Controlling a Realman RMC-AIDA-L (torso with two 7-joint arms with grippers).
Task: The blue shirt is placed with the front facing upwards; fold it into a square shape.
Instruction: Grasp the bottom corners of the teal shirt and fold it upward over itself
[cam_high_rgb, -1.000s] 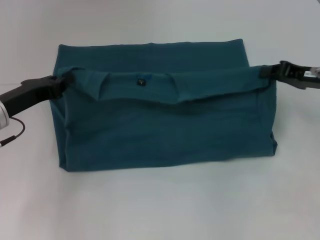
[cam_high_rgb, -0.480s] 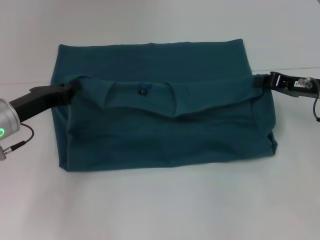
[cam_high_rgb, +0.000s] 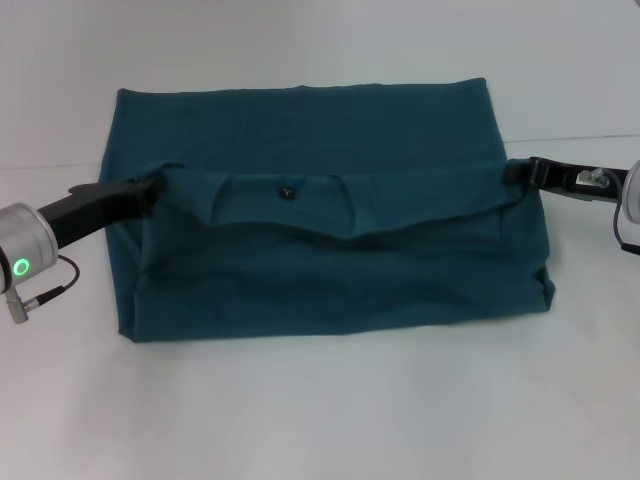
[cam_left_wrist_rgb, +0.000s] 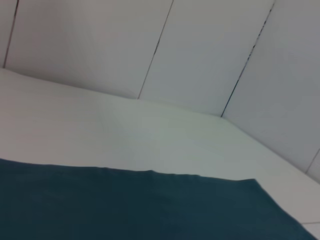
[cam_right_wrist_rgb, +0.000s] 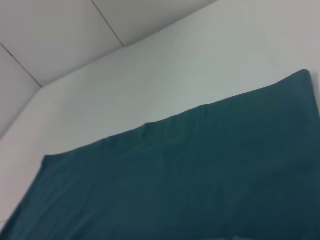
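Lying mid-table (cam_high_rgb: 320, 420), shirt (cam_high_rgb: 330, 270) folded into a wide band, collar edge doubled over toward 6 o'clock. At 9 o'clock, left gripper (cam_high_rgb: 150, 190) pinching that fold's corner. At 3 o'clock, right gripper (cam_high_rgb: 518, 172) clamped on the opposite corner. Fold held slightly raised between them.

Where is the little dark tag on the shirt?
In the head view, the small dark neck label sits near the middle of the blue shirt, on the folded-over collar edge, between the left gripper and right gripper.
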